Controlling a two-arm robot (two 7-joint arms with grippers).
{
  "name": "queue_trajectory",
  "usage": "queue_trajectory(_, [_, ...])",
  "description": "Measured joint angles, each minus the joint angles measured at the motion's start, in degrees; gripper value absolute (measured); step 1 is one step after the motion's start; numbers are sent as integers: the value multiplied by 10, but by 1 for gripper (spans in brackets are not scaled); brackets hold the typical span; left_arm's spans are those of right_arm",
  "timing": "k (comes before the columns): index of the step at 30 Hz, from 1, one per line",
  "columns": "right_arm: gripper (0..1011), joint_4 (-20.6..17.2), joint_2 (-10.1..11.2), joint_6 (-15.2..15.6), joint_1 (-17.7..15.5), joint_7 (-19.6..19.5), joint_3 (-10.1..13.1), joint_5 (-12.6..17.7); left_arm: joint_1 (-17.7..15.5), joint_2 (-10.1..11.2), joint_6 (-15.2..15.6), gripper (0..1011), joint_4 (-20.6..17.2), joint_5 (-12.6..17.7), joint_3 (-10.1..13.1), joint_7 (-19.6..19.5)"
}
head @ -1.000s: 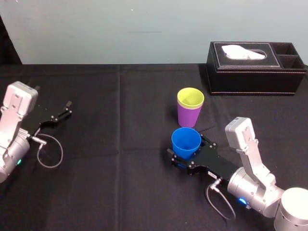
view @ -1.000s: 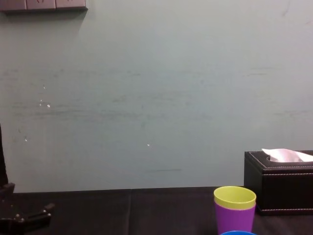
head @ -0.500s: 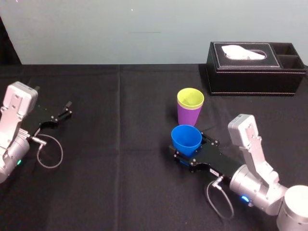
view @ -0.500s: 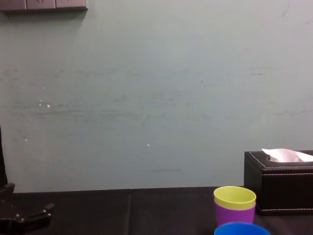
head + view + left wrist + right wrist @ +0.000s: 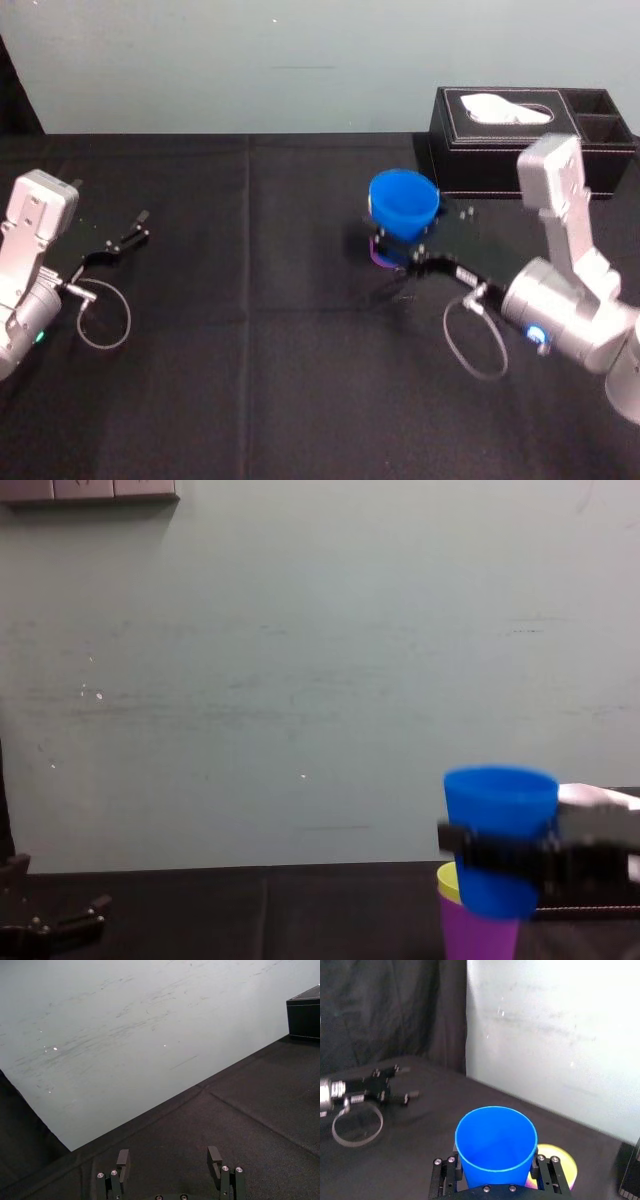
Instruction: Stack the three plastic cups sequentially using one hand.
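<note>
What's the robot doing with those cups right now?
The right pincer grips the blue tapered plastic cup and holds it in the air just over the yellow-green plastic cup, which sits nested in the purple plastic cup on the black table. It is not yet in. The left pincer is parked open at the left.

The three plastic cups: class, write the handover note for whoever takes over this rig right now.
Right gripper: jaws shut on the blue tapered plastic cup, held off the black table, close over the other two cups.
Left gripper: jaws open, empty, parked at the table's left side.
Done: the yellow-green plastic cup sits nested in the purple plastic cup, in front of the black tissue box.
Left: centre the blue cup over the yellow-green one, lower it in, release.
</note>
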Motion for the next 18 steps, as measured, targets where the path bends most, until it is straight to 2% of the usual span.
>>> queue_trajectory(4, [726, 1, -3, 10, 31, 0, 4, 14, 0, 0, 0, 1011, 0, 0, 0, 0])
queue_trajectory(8, [726, 18, -11, 20, 63, -6, 6, 27, 0, 0, 0, 1011, 0, 0, 0, 0])
queue_trajectory(13, [726, 66, -21, 22, 106, -12, -2, 34, 0, 0, 0, 1011, 0, 0, 0, 0])
queue_trajectory(18, [726, 100, -27, 15, 127, -13, -10, 34, 0, 0, 0, 1011, 0, 0, 0, 0])
